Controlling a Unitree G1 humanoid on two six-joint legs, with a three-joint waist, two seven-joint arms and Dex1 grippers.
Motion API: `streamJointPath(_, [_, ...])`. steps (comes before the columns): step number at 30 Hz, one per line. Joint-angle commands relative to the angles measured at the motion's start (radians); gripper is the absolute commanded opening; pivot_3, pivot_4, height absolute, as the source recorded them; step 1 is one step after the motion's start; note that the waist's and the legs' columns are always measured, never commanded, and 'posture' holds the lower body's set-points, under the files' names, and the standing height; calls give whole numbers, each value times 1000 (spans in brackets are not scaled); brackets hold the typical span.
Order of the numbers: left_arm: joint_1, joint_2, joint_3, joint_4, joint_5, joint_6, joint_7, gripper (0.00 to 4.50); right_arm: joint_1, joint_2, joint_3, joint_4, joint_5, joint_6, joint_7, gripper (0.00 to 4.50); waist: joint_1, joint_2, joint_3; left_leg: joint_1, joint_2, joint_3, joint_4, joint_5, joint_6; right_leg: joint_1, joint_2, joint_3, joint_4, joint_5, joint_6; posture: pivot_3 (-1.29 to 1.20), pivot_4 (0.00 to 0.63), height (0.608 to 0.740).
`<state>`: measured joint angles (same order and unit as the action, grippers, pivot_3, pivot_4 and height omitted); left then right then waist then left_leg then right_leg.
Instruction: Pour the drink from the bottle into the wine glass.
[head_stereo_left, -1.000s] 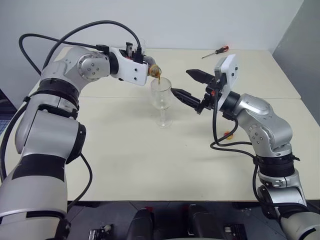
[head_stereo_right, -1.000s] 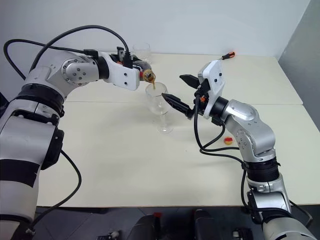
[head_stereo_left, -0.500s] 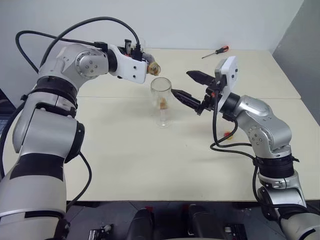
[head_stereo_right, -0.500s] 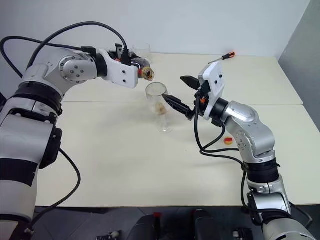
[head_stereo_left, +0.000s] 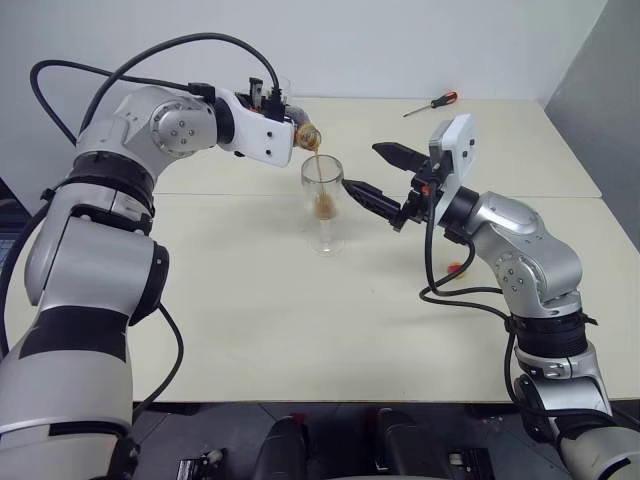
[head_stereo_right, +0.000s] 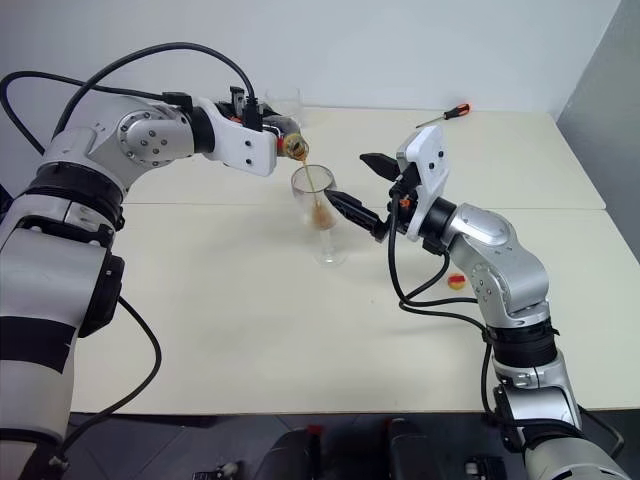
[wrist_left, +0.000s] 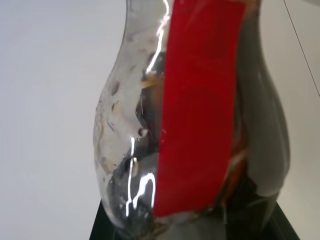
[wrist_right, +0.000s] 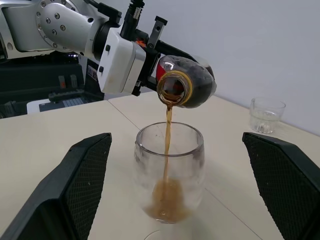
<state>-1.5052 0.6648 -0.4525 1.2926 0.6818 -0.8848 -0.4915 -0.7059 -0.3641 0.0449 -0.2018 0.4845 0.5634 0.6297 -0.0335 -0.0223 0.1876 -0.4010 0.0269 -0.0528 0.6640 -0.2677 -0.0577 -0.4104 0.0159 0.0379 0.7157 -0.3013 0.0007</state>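
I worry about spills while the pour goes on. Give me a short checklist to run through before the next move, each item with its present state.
1. Left gripper shut on the bottle: ok.
2. Bottle mouth above the wine glass bowl: ok.
3. Stream of the drink falls inside the rim: ok.
4. Wine glass upright on the table: ok.
5. Right gripper open, fingers short of the glass without touching: ok.
6. Room left in the bowl, drink only at the bottom: ok.
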Motion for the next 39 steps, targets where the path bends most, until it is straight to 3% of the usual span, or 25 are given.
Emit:
streamJointPath(1, [-53,22,6,-10,-6,-5,23,1139,-7,2,-17,-50,4,-11,-9,4500,0,0,0,0,0,0,0,0,0,0,0,0,0,0,0,0,150,740])
streamJointPath(39, [-69,20,-16,0,20,0,39,1139,9,12,-14,-36,-6,-32,-16,4500,0,0,0,0,0,0,0,0,0,0,0,0,0,0,0,0,150,740])
